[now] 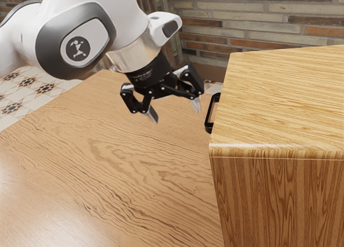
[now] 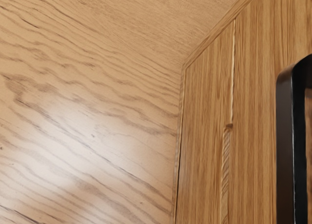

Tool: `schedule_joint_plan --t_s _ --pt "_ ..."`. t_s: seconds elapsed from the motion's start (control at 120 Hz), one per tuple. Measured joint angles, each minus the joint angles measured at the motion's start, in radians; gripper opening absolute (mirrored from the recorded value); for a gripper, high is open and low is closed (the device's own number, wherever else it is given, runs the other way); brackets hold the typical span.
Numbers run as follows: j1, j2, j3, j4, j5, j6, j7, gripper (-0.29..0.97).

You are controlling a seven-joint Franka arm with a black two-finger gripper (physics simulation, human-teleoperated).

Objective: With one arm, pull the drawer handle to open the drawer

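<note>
While our arm (image 1: 75, 37) reaches in from ten o'clock in the exterior view, we hold our gripper (image 1: 175, 111) above the wooden table (image 1: 80, 166), fingers spread wide with nothing between them. At three o'clock from it, just beside the nearer fingertip yet apart, stands the black drawer handle (image 1: 210, 113). Its long axis runs twelve to six on the face of the cabinet (image 1: 279, 128). We judge the coming move a short reach toward three o'clock, until the fingers straddle that bar. The drawer front (image 2: 256, 87) looks flush, not yet pulled.
</note>
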Motion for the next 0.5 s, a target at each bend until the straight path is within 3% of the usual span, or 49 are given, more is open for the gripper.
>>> schedule_joint_plan --t_s 0.5 --pt "0.015 0.031 -0.019 0.007 -0.001 0.094 0.086 0.68"
